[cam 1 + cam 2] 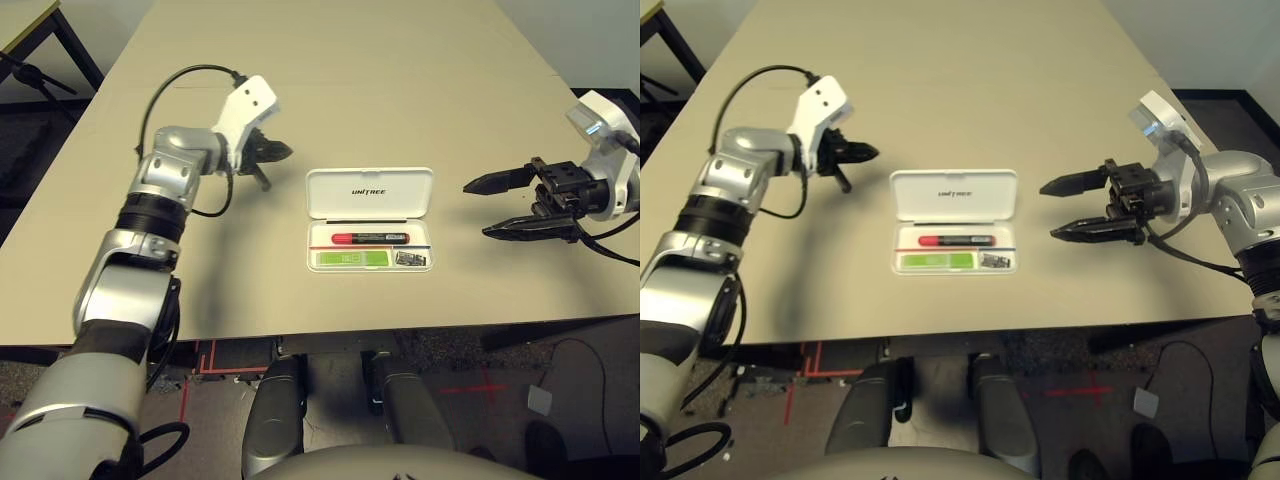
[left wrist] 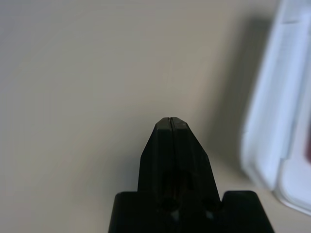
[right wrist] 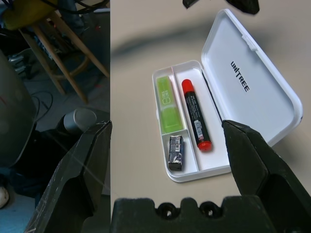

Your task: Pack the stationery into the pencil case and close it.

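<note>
White hard-plastic pencil case [image 1: 369,232], flat, rounded corners, lies open mid-worktop [image 1: 330,90], lid with dark "UNITREE" print folded back on the far side, tray toward me. In the tray: black marker with red ends [image 1: 370,238] along the long far compartment; lime-green highlighter [image 1: 352,259] in the near compartment; small silver-and-black stubby piece [image 1: 407,258] in the little pocket just beside it, to my right. All three pieces of stationery appear stowed.

My left claw [image 1: 272,152] is pinched fully shut, holding nothing, hovering off the lid's left far corner, close but apart. My right claw [image 1: 512,206] is spread wide and empty, well to the right of the case, fingers aimed at it.

Step in hand, as I judge it: packing done, closing begins. The shut left claw looks set to act as a pusher.

Next move: get the left tip behind or under the lid's far edge, swing the lid toward me over the tray, press until it latches. Case is light and may skid; right claw could brace the tray's right end.
</note>
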